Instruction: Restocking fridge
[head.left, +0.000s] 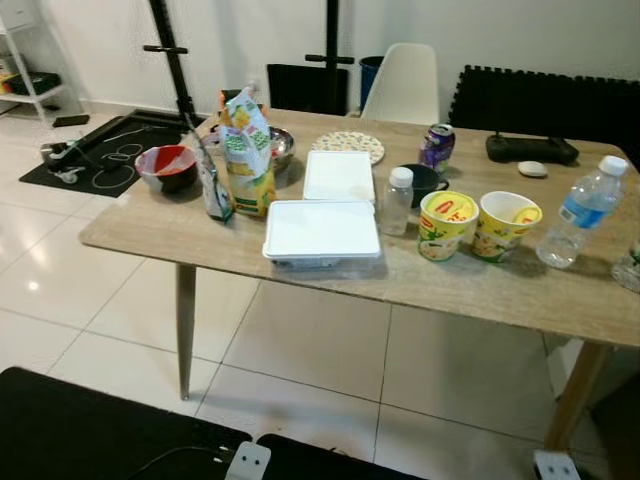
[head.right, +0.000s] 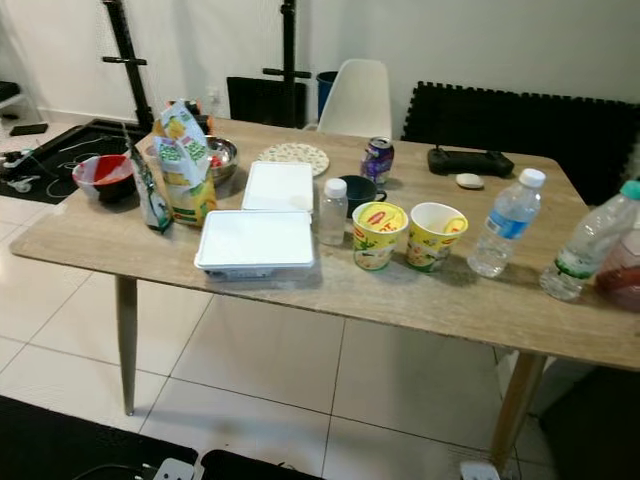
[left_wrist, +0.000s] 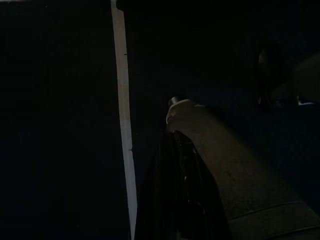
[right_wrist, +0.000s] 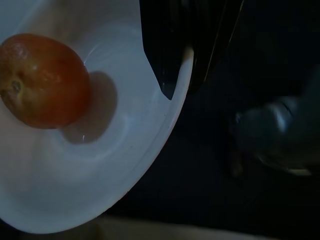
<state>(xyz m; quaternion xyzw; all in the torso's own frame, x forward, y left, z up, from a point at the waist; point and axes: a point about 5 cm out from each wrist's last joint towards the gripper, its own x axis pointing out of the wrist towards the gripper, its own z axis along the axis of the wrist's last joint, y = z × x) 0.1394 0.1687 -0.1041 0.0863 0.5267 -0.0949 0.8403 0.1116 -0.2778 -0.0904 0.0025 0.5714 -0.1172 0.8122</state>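
The right gripper (right_wrist: 180, 75) is clamped on the rim of a white bowl (right_wrist: 100, 165), one black finger inside the wall and one outside, and a tomato (right_wrist: 42, 80) rests loose on the bowl's floor, well away from the pinched edge. The likely trouble starts there: a hold at a single spot on the rim leaves the bowl free to swing about that spot, so any tilt while the robot walks could send the tomato rolling up the wall and over the side, or let the smooth rim slide out from between the fingers. The left gripper hangs in deep shade in its wrist view, and whether its fingers are apart or together cannot be told. Ahead stands the wooden table (head.left: 150, 235), crowded with stock: a white lidded container (head.left: 322, 232) near its front edge, two yellow noodle cups (head.left: 447, 225) beside it, a small white-capped bottle (head.left: 397, 202) between them, a water bottle (head.left: 580, 212) farther right, and a tall snack bag (head.left: 247, 152) toward the left. No fridge shows from here, so the bowl probably must be carried some way, which lengthens the risk.
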